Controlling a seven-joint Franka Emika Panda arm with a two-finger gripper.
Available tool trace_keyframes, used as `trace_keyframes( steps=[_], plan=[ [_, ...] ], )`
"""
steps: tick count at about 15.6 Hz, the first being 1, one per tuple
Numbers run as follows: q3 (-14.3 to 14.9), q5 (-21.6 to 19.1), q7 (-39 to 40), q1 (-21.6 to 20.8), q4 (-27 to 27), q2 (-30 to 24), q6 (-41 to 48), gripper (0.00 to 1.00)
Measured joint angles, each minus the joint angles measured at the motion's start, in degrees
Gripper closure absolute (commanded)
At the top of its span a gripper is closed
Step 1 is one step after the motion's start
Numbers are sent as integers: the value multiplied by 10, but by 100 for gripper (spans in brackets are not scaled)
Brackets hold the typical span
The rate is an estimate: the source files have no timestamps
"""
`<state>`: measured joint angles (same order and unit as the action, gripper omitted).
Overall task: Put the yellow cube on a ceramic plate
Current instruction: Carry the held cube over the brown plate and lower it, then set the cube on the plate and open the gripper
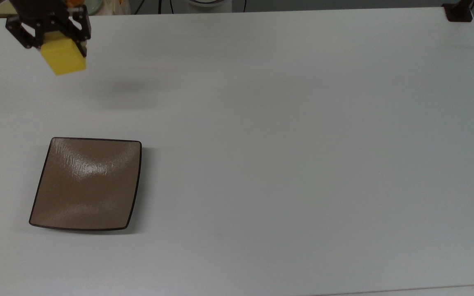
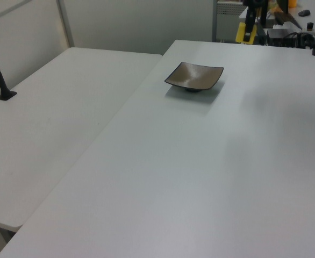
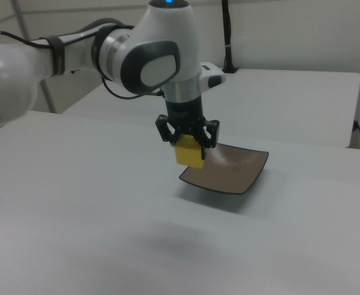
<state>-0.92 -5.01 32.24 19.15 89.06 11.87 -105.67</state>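
My gripper (image 1: pixel 52 39) (image 3: pixel 188 142) is shut on the yellow cube (image 1: pixel 63 57) (image 2: pixel 245 31) (image 3: pixel 188 151) and holds it well above the table, at the top view's upper left. A faint shadow of it lies on the table to its right in the top view. The brown square ceramic plate (image 1: pixel 87 184) (image 2: pixel 194 76) (image 3: pixel 229 169) rests flat on the table with nothing on it, lower in the top view than the cube. In the right view the cube hangs just in front of the plate's left edge.
The white table (image 1: pixel 303 144) spreads wide to the top view's right. A black post base (image 1: pixel 459 12) sits at its far right corner. A second white table (image 2: pixel 50 123) adjoins at the left view's left, with clutter (image 2: pixel 302 16) beyond the far edge.
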Motion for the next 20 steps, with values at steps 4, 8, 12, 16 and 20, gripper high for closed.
trace_keyframes(
  steps=[4, 8, 12, 16, 20],
  plan=[
    [0, -14, -39, -13, -13, 47, -92, 93],
    [0, -14, -91, -33, -71, 123, -148, 93],
    [0, -14, -118, -50, -123, 196, -200, 93],
    [2, -14, -122, -70, -175, 262, -225, 91],
    [16, -14, -123, -88, -194, 306, -266, 89]
  ],
)
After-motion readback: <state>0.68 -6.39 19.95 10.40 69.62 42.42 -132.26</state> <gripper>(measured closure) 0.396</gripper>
